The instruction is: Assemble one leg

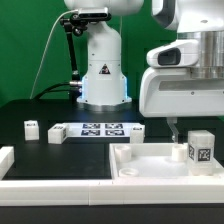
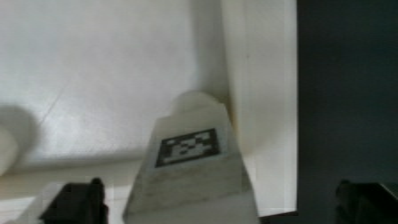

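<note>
The gripper (image 2: 210, 205) is mostly cut off in the wrist view; only dark fingertips (image 2: 75, 200) show on the wrist camera, spread wide on either side of the leg (image 2: 192, 160) and not touching it, so it looks released, though the blur makes that hard to swear to. The leg (image 1: 200, 147) is a small white block with a black-and-white tag on its face (standing upright). It sits inside the white tray-like piece (image 1: 150, 172), just below and beside the gripper. The marker board (image 1: 98, 129) lies farther off on the table.
</note>
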You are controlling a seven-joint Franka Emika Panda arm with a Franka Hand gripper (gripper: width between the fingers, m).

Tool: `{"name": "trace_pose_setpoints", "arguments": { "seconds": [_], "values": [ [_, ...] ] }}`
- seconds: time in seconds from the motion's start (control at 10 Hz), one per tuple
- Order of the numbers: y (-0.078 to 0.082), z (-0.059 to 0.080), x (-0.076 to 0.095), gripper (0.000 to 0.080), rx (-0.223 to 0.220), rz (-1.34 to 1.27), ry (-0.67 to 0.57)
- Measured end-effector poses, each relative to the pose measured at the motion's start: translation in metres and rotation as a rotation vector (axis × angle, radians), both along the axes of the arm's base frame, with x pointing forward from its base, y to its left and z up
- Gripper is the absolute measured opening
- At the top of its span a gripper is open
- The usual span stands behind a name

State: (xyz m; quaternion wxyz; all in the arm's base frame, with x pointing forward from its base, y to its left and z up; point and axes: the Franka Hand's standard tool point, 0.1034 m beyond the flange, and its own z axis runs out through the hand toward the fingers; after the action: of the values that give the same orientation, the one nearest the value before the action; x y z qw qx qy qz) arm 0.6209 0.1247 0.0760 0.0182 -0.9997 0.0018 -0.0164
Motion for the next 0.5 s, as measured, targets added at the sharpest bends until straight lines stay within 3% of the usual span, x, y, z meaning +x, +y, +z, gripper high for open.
{"name": "trace_pose_setpoints", "arguments": {
  "seconds": [0.3, 0.4, 0.5],
  "values": [
    [-0.0013, -0.0004, 0.0, 0.0622, -0.002, 0.074, -0.002],
    [-0.0014, -0.0004, -0.0001, 0.0438, -0.002, 0.074, -0.002],
    [-0.0017, -0.0005, -0.0001, 0.0438, -0.003, 0.074, -0.002]
  ]
}}
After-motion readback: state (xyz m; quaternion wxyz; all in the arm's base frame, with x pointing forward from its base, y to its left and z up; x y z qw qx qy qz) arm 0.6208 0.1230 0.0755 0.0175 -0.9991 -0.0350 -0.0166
